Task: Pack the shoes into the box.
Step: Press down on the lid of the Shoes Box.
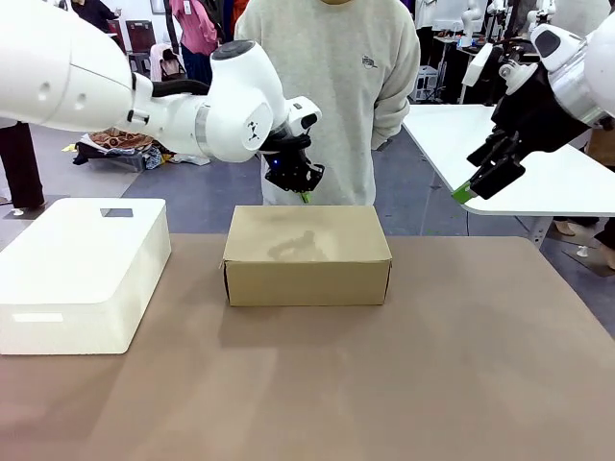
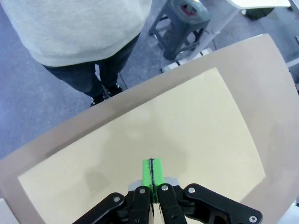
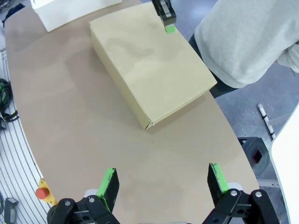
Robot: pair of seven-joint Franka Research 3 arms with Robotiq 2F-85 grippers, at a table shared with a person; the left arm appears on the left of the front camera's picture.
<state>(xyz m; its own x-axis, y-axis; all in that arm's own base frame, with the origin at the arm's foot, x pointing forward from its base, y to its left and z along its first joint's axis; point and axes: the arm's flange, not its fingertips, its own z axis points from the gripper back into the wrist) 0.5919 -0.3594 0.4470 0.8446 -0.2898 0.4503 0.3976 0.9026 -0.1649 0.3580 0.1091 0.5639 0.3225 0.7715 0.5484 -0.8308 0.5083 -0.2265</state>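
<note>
From the front: box (image 1: pixel 307 254) shut at mid-table, beside a white block (image 1: pixel 82 274); left gripper (image 1: pixel 303 192) pressed together, empty, above the far edge near the person (image 1: pixel 322 86); right gripper (image 1: pixel 485 178) spread, high and well clear. Shoes presumably inside. From the left wrist: pads (image 2: pixel 152 171) closed over the lid; any drop here risks denting it or shoving the box toward the person. From the right wrist: fingers (image 3: pixel 110 184) wide over bare table (image 3: pixel 70 107); careless crossing risks arms colliding.
</note>
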